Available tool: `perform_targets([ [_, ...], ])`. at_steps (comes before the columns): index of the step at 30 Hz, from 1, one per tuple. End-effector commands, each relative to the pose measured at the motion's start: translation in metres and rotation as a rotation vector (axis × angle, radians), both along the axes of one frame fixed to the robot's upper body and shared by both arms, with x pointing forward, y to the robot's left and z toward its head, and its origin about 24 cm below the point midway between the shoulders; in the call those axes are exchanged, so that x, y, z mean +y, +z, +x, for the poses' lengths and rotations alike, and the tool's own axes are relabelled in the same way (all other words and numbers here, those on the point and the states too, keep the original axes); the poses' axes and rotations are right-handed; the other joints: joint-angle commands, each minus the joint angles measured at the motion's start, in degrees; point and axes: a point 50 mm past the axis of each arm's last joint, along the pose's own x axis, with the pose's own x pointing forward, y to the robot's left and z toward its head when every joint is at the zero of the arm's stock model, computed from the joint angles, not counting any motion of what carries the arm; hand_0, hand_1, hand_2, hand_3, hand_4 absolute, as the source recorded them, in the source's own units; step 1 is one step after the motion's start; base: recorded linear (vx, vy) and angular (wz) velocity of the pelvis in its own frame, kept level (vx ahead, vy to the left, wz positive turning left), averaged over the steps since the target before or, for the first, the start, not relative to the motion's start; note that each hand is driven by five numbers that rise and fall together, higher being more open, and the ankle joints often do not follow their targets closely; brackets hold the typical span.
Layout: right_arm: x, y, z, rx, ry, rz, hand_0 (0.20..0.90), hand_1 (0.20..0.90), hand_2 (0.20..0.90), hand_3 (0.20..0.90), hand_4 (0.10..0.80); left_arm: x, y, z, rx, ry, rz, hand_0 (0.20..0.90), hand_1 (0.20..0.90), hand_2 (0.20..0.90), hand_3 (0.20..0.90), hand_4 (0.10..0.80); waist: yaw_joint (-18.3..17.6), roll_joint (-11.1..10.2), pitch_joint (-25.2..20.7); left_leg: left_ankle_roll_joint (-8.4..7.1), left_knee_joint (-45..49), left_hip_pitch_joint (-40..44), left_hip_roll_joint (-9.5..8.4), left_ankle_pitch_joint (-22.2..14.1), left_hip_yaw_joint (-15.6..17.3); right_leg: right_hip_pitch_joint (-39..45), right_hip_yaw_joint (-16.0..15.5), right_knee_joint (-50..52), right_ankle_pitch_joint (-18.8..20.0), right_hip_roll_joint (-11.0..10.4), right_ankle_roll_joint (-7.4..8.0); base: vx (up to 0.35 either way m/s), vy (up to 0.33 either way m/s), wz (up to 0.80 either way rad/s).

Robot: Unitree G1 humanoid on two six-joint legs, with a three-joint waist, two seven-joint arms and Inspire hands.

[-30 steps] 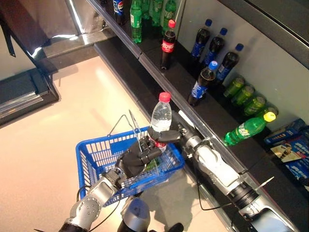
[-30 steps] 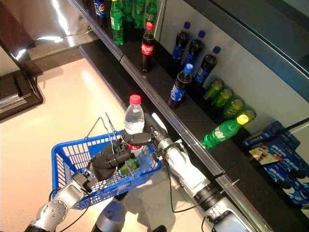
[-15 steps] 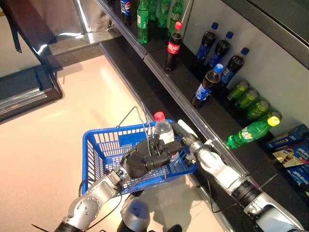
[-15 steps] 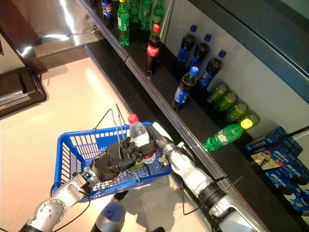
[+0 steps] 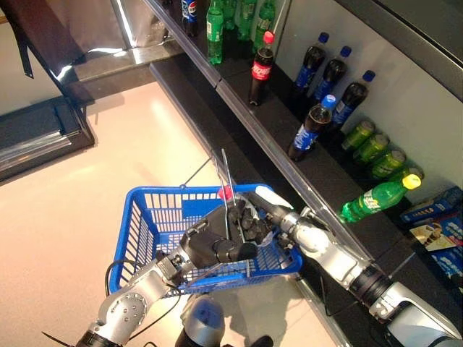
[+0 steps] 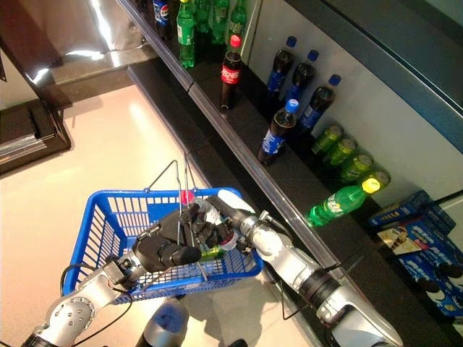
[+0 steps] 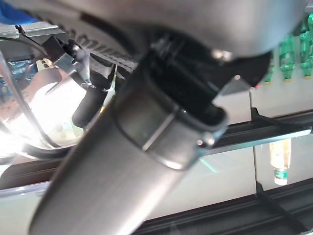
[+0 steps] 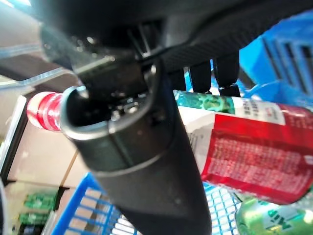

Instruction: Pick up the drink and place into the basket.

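— What do you see nearest to you?

— I see the blue basket (image 5: 148,231) close below the head camera. My left robot hand (image 5: 217,242) is curled round its wire handles (image 5: 226,189), which stand up over the basket's shelf-side end.

— And the drink?

— The water bottle (image 6: 206,215), with red cap (image 5: 225,192) and red label, is inside the basket at that same end. My right robot hand (image 5: 253,217) is closed round it; in the right wrist view the fingers (image 8: 200,77) wrap over the bottle's body. Only the cap and a little of the clear body show from above, because both hands cover the rest.

— Anything else in the basket?

— Yes, a green bottle (image 8: 276,220) lies under the water bottle, just beside it. From the right eye view I see only a small green part near the hands.

— What is around?

— The basket hangs over the pale floor (image 5: 65,202), beside the front edge of the low shelf (image 5: 268,141). On this shelf a dark cola bottle with blue cap (image 5: 308,129) stands nearest to the edge. A green bottle with yellow cap (image 5: 376,196) stands upright further right. Behind, three dark bottles with blue caps (image 5: 333,79) stand in a row against the back wall, with small green cans (image 5: 370,144) to their right. Further along stands a cola bottle with red cap (image 5: 260,69), and beyond it more green bottles (image 5: 217,25).
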Motion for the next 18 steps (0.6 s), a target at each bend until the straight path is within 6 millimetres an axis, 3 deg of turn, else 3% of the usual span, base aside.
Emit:
perform_targets([
  [1, 0.037, 0.049, 0.006, -0.206, 0.217, 0.039, 0.300, 0.300, 0.300, 0.200, 0.100, -0.052, 0.100, -0.026, -0.560, -0.400, -0.398, 0.300, 0.300, 0.300, 0.200, 0.100, 0.78, -0.52, -12.33, 1.01, -2.09, 0.29, 0.15, 1.26, 1.09, 0.14, 1.56, 3.31, -1.31, 0.98, -2.78, 0.000, 0.000, 0.00],
  [18, 0.069, 0.024, -0.016, -0.095, 0.363, 0.003, 0.300, 0.300, 0.300, 0.200, 0.100, -0.058, 0.111, -0.033, -0.643, -0.460, -0.382, 0.300, 0.300, 0.300, 0.200, 0.100, 1.02, -0.41, -12.67, 1.26, -2.08, 0.23, -0.61, 1.10, 0.13, -0.19, 2.15, 3.20, -1.13, 0.92, -2.49, 0.000, 0.000, 0.00],
])
